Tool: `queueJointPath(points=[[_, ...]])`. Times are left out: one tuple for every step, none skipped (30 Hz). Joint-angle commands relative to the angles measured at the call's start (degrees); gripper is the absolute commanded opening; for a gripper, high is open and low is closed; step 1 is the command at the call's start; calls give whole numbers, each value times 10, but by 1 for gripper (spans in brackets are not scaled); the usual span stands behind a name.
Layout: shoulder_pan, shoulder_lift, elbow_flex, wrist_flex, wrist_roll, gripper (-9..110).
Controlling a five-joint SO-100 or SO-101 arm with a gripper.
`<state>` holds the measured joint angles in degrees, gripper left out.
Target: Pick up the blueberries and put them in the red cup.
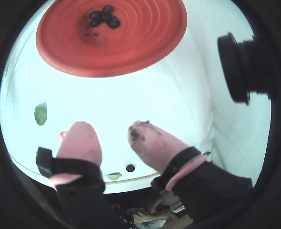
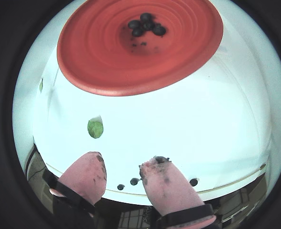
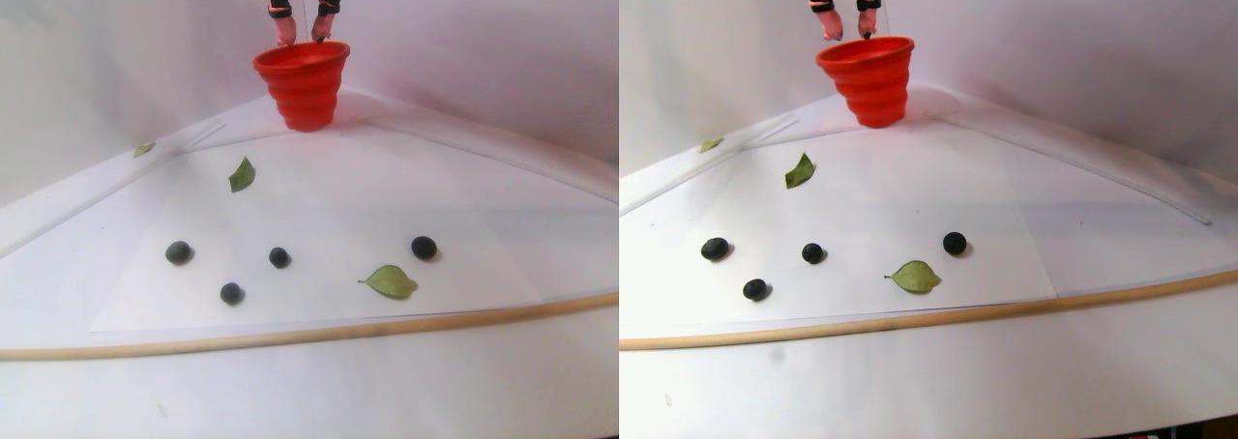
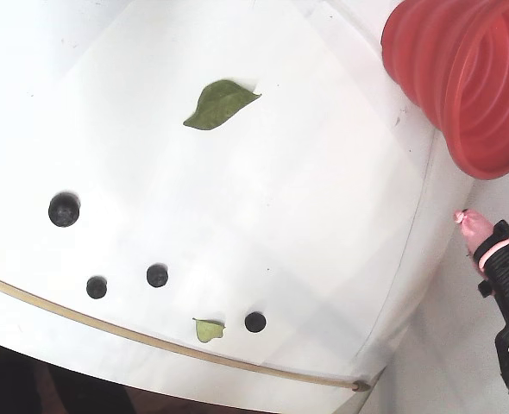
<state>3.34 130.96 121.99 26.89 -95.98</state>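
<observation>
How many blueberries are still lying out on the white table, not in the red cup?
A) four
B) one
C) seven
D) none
A: the fixed view shows four blueberries on the table, while the others sit in the red cup in a wrist view.

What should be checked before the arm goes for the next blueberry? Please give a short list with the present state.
1. Fingers empty: ok, nothing between them.
2. Fingers apart: ok, open.
3. Earlier berries inside the red cup: ok, a dark cluster lies at its bottom.
4. Berries left on the table: ok, four, for example one at the left of the stereo pair view.
5. Cup upright: ok.
6. Leaves apart from the berries: not ok, one leaf lies near a berry.
</observation>
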Motion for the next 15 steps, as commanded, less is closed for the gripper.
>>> queueJointPath(points=[[-4, 69, 0, 29, -4, 13], [-5, 71, 2, 42, -2, 13], [-6, 73, 4, 52, -2, 13], [-8, 76, 10, 60, -1, 13], [-10, 78, 16, 64, 0, 13], [-11, 83, 23, 69, 1, 13], [-12, 83, 28, 80, 3, 13], [-15, 84, 33, 84, 6, 13], [-16, 84, 39, 88, 9, 13], [-16, 85, 43, 96, 11, 13], [-17, 87, 51, 100, 12, 13], [-18, 90, 59, 100, 14, 13], [-18, 92, 66, 102, 14, 13], [-18, 93, 71, 105, 15, 13], [-19, 94, 73, 111, 17, 13]])
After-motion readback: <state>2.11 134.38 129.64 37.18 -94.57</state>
